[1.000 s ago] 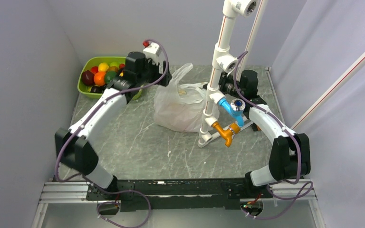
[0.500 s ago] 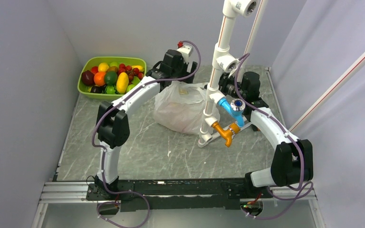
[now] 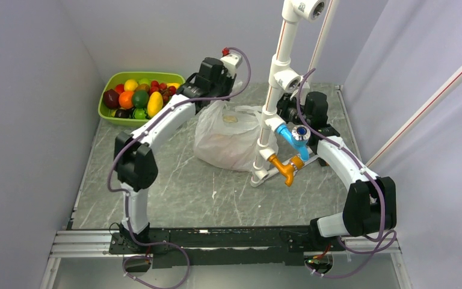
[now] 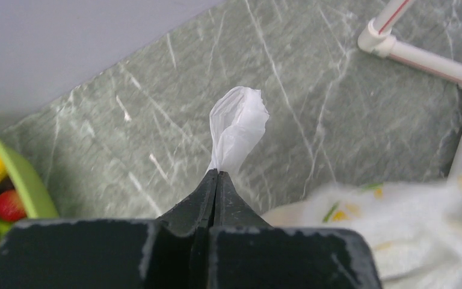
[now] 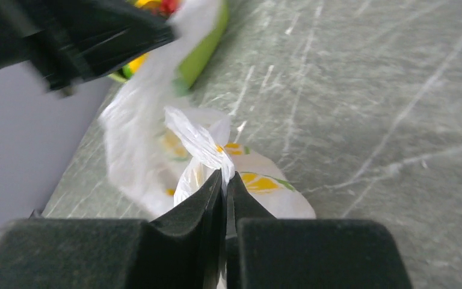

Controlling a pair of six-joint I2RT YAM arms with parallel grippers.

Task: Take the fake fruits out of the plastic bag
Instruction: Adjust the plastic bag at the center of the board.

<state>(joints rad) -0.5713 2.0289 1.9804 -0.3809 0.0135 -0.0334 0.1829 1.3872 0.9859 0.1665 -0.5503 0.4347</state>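
Observation:
The plastic bag [image 3: 228,141], white with lemon prints, sits bulging at mid table. My left gripper [image 4: 216,173] is shut on its twisted left handle [image 4: 237,123], at the bag's far-left top [image 3: 212,99]. On the opposite side my right gripper [image 5: 224,174] is shut on the other handle [image 5: 195,138], above the bag's body [image 5: 264,186]. In the top view the right fingers are hidden behind the white pipe. The fake fruits are in the green tray; only a dull yellow patch [image 3: 231,119] shows through the bag's film.
A lime-green tray [image 3: 147,74] full of mixed fruits stands at the back left, close to the left arm. A white pipe stand [image 3: 275,78] with blue and orange fittings [image 3: 286,168] rises just right of the bag. Grey walls enclose the table.
The left arm swung from over the green tray to the bag, and its jaws went from open to shut on the left handle. The right arm kept its grip and place.

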